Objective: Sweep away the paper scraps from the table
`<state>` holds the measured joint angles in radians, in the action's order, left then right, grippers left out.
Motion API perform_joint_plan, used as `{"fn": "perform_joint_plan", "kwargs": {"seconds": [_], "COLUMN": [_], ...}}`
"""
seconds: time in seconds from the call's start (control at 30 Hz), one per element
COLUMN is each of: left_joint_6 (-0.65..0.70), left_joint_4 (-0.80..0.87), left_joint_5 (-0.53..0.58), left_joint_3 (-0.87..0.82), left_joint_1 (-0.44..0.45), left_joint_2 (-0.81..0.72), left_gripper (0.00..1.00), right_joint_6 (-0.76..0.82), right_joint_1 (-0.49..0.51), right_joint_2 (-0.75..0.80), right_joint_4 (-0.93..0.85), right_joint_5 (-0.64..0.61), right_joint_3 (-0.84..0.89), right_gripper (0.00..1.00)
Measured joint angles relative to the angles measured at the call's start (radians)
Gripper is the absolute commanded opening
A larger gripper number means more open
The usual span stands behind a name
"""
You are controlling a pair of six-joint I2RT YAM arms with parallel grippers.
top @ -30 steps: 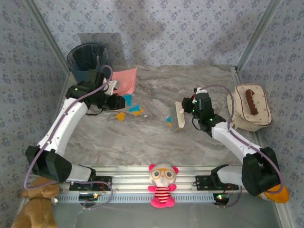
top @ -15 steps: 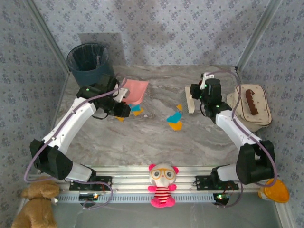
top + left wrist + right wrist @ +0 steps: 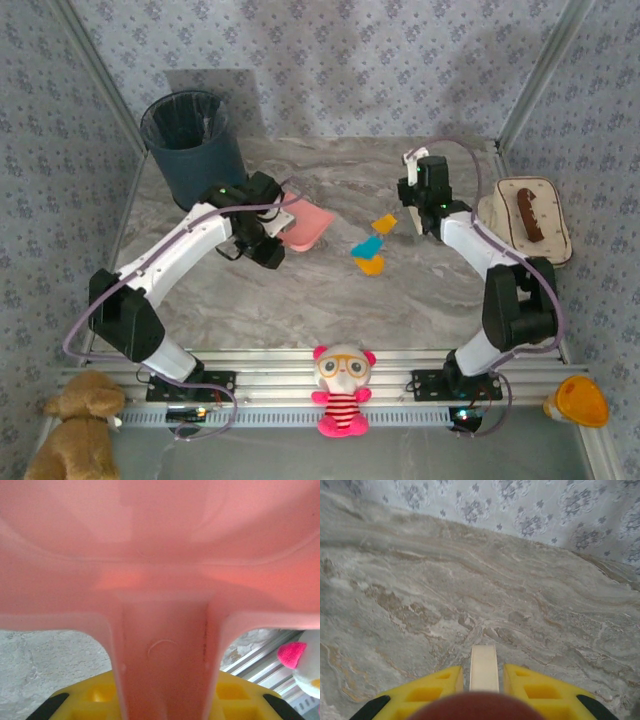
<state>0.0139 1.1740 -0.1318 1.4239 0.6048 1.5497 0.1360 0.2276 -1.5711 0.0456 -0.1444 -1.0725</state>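
Right pincer [image 3: 484, 674] clamps a cream handle [image 3: 484, 662] — above marbled table [image 3: 470, 580].

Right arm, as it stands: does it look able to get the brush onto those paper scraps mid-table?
Probably yes. The paper scraps lie close beside the right hand, which grips the brush, with bare table between them; the pink dustpan sits on their other side.

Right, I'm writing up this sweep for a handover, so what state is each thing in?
paper scraps: loose on the table, not yet swept up.
dustpan: held by its handle, mouth toward the scraps.
left pincer: shut on the dustpan.
brush: held by its handle.
right pincer: shut on the brush.
bin: upright, top open.
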Motion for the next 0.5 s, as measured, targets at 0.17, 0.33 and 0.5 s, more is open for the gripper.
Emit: {"fn": "perform_joint_plan", "kwargs": {"seconds": [0.17,0.33,0.5], "left_joint_6": [0.035,0.074,0.108], "left_joint_4": [0.021,0.037,0.055], "left_joint_5": [0.031,0.051,0.068], "left_joint_3": [0.0,0.0,0.0], "left_joint_1": [0.037,0.08,0.11], "left_joint_2": [0.036,0.056,0.109], "left_gripper": [0.0,0.0,0.0], "right_joint_6": [0.049,0.076,0.094], "right_joint_1": [0.007,0.021,0.045], "right_joint_2": [-0.016,-0.008,0.039], "right_joint_4": [0.025,0.077,0.104], "right_joint_5": [0.012,0.068,0.131], "right_joint_3": [0.003,0.045,0.107], "right_gripper": [0.0,0.0,0.0]}}
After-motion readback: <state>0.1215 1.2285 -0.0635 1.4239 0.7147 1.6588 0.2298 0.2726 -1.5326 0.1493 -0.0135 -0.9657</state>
